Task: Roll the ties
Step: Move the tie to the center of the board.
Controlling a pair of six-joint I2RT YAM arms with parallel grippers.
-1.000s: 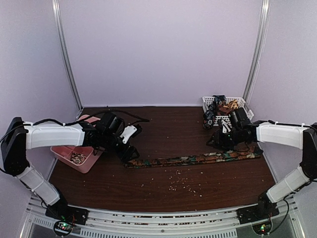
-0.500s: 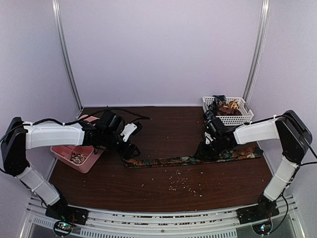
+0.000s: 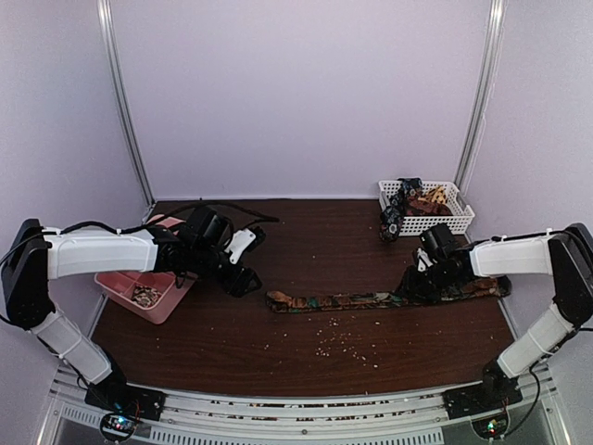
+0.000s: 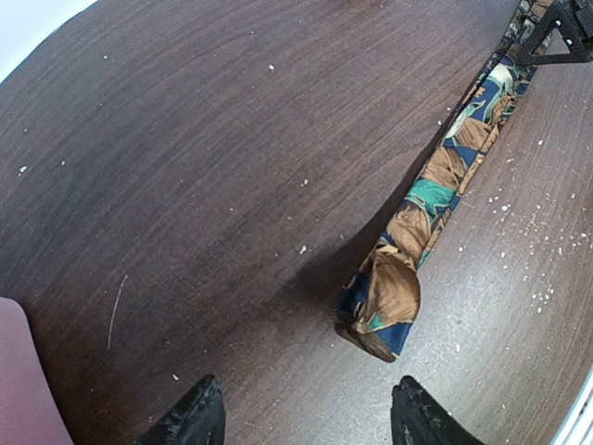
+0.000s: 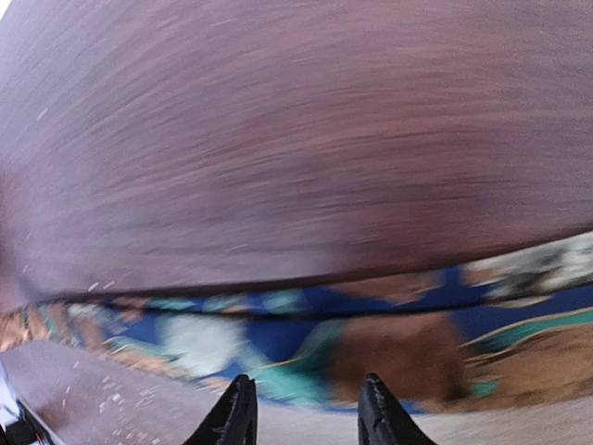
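A long tie with a brown, blue and green pattern lies flat across the table, left to right. My left gripper is open and empty just left of its left end. In the left wrist view that end of the tie is curled over, ahead of the right fingertip. My right gripper is low over the tie's right part. In the blurred right wrist view its jaws stand a little apart over the tie; no pinch on the fabric shows.
A white basket at the back right holds more ties, one hanging over its left side. A pink tray sits under my left arm. Pale crumbs are scattered on the brown table near the front.
The tie has slid to the right; its left end has moved away from my left gripper. My right gripper has moved right along with it. The left arm has barely moved.
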